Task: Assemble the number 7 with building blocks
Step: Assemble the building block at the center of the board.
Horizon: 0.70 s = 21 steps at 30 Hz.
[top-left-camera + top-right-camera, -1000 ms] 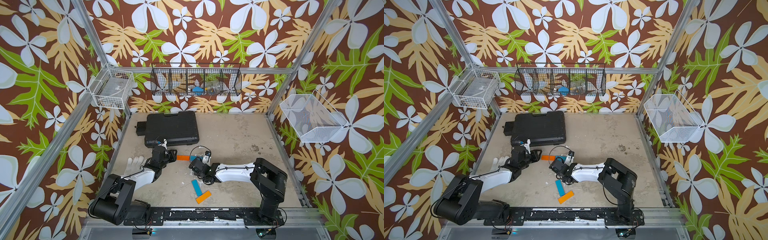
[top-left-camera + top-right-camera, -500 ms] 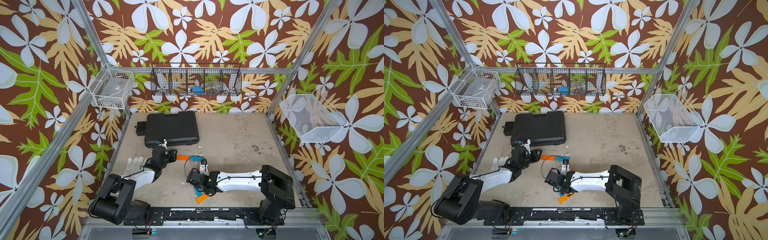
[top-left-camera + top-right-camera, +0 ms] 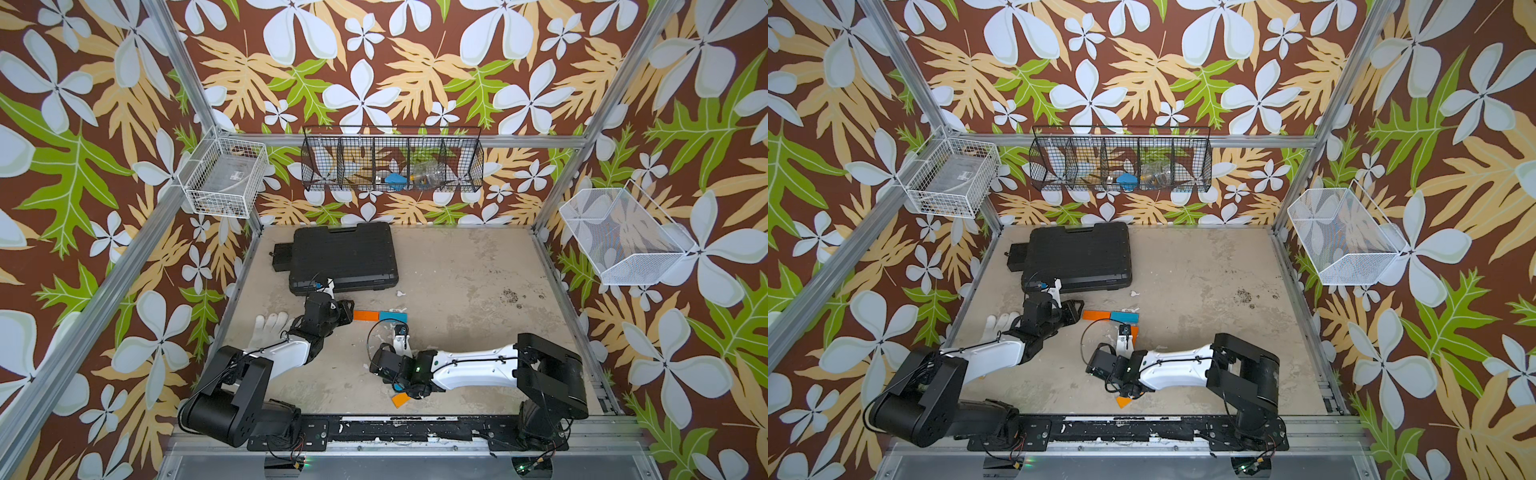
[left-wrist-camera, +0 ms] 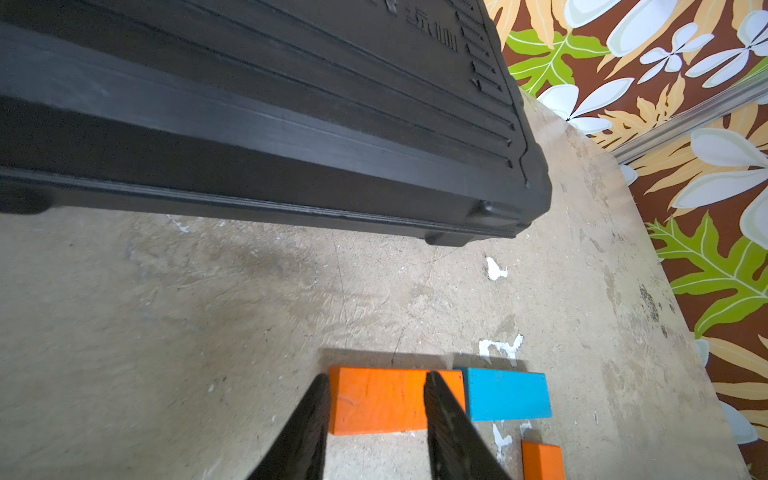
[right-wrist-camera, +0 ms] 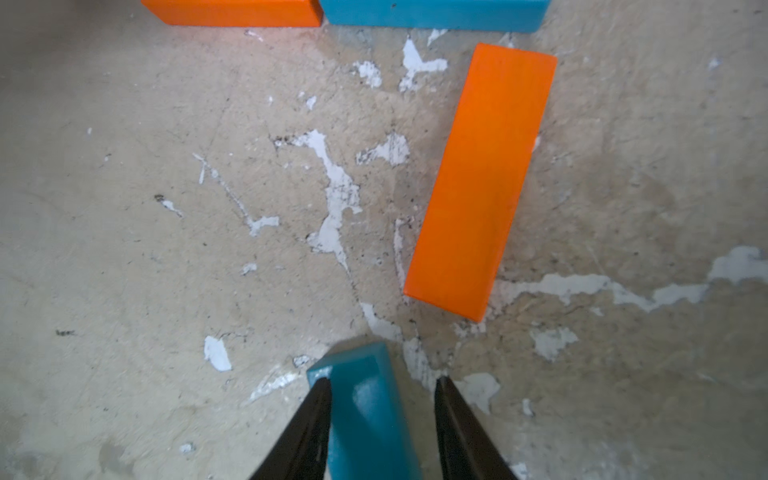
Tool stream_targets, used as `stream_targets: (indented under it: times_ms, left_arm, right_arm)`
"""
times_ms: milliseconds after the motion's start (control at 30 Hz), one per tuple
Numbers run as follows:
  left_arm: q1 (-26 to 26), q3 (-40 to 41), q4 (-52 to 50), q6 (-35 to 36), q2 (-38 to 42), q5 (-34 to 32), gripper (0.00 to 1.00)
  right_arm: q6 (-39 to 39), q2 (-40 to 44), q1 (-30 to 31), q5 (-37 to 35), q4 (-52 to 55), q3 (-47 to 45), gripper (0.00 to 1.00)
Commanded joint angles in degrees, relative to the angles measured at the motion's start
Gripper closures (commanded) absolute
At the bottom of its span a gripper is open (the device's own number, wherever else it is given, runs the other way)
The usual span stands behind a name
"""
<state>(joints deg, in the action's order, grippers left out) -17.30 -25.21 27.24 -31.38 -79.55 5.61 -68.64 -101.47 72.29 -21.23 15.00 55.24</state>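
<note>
Two building blocks lie end to end as a row: an orange block (image 3: 365, 316) (image 4: 382, 399) and a blue block (image 3: 392, 316) (image 4: 507, 395). Below the row's blue end a second orange block (image 5: 478, 183) (image 3: 1133, 332) lies slightly slanted. My left gripper (image 4: 376, 376) (image 3: 347, 313) stands open at the row's orange block, one finger at its outer end and one over its top. My right gripper (image 5: 383, 380) (image 3: 1127, 395) is open around another blue block (image 5: 365, 407): one finger touches it, the other stands off. A third orange block (image 3: 401, 400) lies partly under the right wrist.
A black case (image 3: 343, 259) lies at the back left, close behind the left gripper. A white glove (image 3: 270, 324) lies beside the left arm. Wire baskets (image 3: 392, 160) hang on the walls. The front rail (image 3: 374, 428) runs just in front of the third orange block.
My right arm has pulled back from beside the row toward the front edge, over the loose blue block, and its jaws have narrowed. The left arm has not moved.
</note>
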Motion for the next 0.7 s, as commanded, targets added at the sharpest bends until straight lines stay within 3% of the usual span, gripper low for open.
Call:
stream_targets:
  times_ms: [0, 267, 433, 667]
  left_arm:
    - [0.12, -0.19, 1.1, -0.09, -0.33, 0.6, 0.59]
    - [0.14, -0.19, 1.28, -0.13, -0.89, 0.63, 0.59]
    - [0.15, -0.28, 1.39, -0.28, -1.32, 0.89, 0.59]
    - [0.19, -0.39, 1.51, -0.44, -1.8, 1.2, 0.59]
  right_arm:
    - [-0.37, -0.24, 1.03, 3.26, 2.18, -1.09, 0.58]
    - [-1.05, 0.31, 2.58, 3.04, 3.7, -1.36, 0.59]
    - [-2.72, 0.48, 3.2, 2.79, 4.36, -2.15, 0.66]
    - [-12.24, 0.13, 3.13, 1.35, 11.06, -0.3, 0.69]
